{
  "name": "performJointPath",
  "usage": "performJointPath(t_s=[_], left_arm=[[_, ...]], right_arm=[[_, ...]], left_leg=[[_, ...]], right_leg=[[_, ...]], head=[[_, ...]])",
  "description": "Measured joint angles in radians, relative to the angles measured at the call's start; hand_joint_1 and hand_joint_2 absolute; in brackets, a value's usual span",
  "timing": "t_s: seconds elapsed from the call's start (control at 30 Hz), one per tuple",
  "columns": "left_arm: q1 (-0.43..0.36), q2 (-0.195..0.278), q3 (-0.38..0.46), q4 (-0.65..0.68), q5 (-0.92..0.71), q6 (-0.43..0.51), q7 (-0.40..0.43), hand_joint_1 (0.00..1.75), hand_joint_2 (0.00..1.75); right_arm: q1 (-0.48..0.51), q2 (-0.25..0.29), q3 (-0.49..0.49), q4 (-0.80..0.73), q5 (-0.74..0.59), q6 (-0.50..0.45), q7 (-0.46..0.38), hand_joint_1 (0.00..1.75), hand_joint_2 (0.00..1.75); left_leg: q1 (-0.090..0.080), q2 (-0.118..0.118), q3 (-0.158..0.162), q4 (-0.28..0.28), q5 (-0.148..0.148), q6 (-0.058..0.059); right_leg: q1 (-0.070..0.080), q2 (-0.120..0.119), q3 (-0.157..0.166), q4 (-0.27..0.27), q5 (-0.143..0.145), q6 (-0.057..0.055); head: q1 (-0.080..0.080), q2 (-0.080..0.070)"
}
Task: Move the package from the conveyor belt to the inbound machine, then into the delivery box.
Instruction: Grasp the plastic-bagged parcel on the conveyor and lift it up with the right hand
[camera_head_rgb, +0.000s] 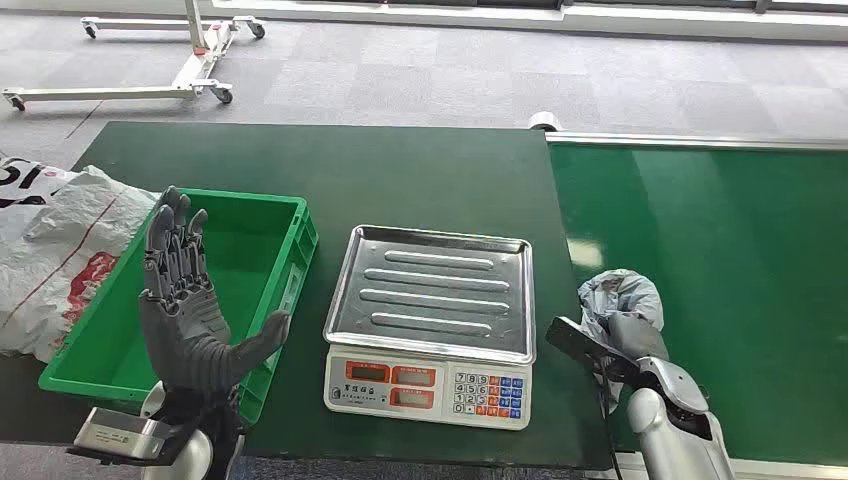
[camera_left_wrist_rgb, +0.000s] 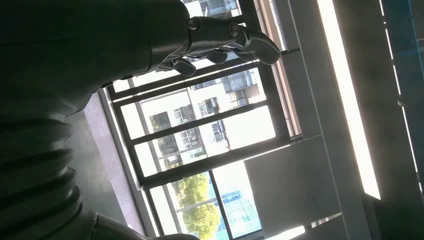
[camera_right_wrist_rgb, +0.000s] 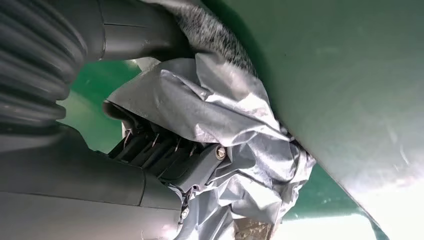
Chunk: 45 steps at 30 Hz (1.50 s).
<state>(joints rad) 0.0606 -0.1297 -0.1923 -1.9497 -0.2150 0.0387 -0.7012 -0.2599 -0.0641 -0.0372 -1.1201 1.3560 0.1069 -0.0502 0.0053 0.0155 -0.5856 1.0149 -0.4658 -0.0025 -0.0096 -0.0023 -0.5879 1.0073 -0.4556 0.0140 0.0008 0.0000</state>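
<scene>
Nearest right: right robot hand (camera_head_rgb: 628, 345) wrapped around the crumpled grey package (camera_head_rgb: 622, 297) on the conveyor belt (camera_head_rgb: 720, 260), likely gripping for the lift. Nearest left: left robot hand (camera_head_rgb: 185, 300) raised, fingers spread, holding nothing, probably kept clear. Middle: the scale (camera_head_rgb: 432, 325), apparently the inbound machine, tray bare. Left on the surface (camera_head_rgb: 400, 175): green delivery box (camera_head_rgb: 285, 300); white sack (camera_head_rgb: 50, 250) beside.

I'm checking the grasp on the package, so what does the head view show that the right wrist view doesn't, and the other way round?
Head view alone: the raised left hand over the green bin, the scale with its bare steel tray, the white sack. Right wrist view alone: dark fingers pressed into the package's crumpled folds. Both: the right hand holding the grey package above the green conveyor belt.
</scene>
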Motion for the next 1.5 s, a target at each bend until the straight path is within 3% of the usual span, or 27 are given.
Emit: performJointPath(t_s=[0.07, 0.27, 0.47, 0.57, 0.73, 0.87, 0.93, 1.23, 1.37, 1.5], left_arm=[[0.001, 0.0, 0.0, -0.003, -0.001, 0.004, 0.0, 0.0, 1.75], [0.019, 0.0, 0.0, -0.031, -0.002, 0.021, 0.0, 0.0, 1.75], [0.024, 0.0, 0.0, -0.039, -0.001, 0.015, 0.0, 0.0, 1.75], [0.023, 0.0, 0.0, -0.036, 0.005, 0.01, 0.0, 0.0, 1.75], [0.021, 0.0, -0.001, -0.025, 0.014, 0.003, 0.0, 0.0, 1.75], [0.017, 0.0, -0.006, -0.009, 0.032, -0.014, 0.0, 0.0, 1.75], [0.008, 0.0, -0.013, 0.004, 0.04, -0.019, 0.0, 0.0, 1.75], [-0.022, 0.0, -0.037, 0.049, 0.059, -0.024, 0.0, 0.0, 1.75], [-0.044, 0.0, -0.049, 0.077, 0.071, -0.014, 0.0, 0.0, 1.75], [-0.059, 0.005, -0.066, 0.099, 0.084, 0.017, 0.0, 0.0, 1.75]], right_arm=[[0.005, 0.004, 0.004, -0.017, 0.011, -0.028, 0.003, 1.75, 1.75], [0.033, 0.052, 0.015, -0.204, 0.144, -0.262, 0.053, 1.75, 1.75], [0.046, 0.088, 0.019, -0.412, 0.204, -0.397, 0.055, 1.75, 1.75], [0.061, 0.093, 0.026, -0.529, 0.214, -0.491, 0.072, 1.75, 1.75], [0.085, 0.093, 0.034, -0.648, 0.215, -0.569, 0.069, 1.75, 1.75], [0.111, 0.116, 0.029, -0.707, 0.215, -0.752, -0.067, 1.75, 1.75], [0.119, 0.142, 0.026, -0.745, 0.215, -0.793, -0.152, 1.75, 1.75], [0.122, 0.201, 0.036, -0.86, 0.215, -0.803, -0.306, 1.75, 1.75], [0.12, 0.21, 0.114, -0.859, 0.216, -0.804, -0.427, 1.75, 1.75], [0.119, 0.211, 0.206, -0.793, 0.217, -0.803, -0.462, 1.75, 1.75]], left_leg=[[0.0, 0.0, 0.0, 0.0, 0.0, 0.0], [0.0, -0.003, -0.003, -0.001, 0.002, -0.002], [0.0, -0.005, -0.003, -0.001, 0.002, -0.002], [0.0, -0.005, -0.003, -0.001, 0.002, -0.001], [-0.001, -0.005, -0.003, 0.0, 0.001, -0.001], [-0.001, -0.004, -0.003, 0.0, 0.001, -0.001], [-0.001, -0.004, -0.002, 0.0, 0.001, -0.001], [0.0, -0.004, -0.002, 0.0, 0.002, -0.001], [0.0, -0.004, -0.002, 0.0, 0.001, -0.001], [0.0, -0.004, -0.002, 0.0, 0.002, -0.001]], right_leg=[[0.001, 0.0, 0.0, 0.0, 0.0, 0.0], [0.001, -0.001, -0.003, 0.001, 0.0, -0.001], [-0.001, -0.004, -0.003, 0.001, 0.0, 0.0], [-0.002, -0.004, -0.002, 0.0, -0.001, 0.0], [-0.002, -0.004, -0.002, 0.0, -0.001, 0.0], [-0.002, -0.004, -0.002, 0.0, 0.0, 0.0], [-0.002, -0.004, -0.002, 0.0, 0.0, 0.0], [-0.002, -0.004, -0.001, 0.0, 0.0, 0.0], [-0.001, -0.004, -0.001, 0.0, 0.0, 0.0], [-0.001, -0.004, -0.001, 0.0, 0.0, 0.0]], head=[[0.0, 0.0], [0.0, 0.0], [0.0, 0.0], [0.0, 0.0], [0.0, 0.0], [0.0, 0.0], [0.0, 0.0], [0.0, 0.0], [0.0, 0.0], [0.0, 0.0]])
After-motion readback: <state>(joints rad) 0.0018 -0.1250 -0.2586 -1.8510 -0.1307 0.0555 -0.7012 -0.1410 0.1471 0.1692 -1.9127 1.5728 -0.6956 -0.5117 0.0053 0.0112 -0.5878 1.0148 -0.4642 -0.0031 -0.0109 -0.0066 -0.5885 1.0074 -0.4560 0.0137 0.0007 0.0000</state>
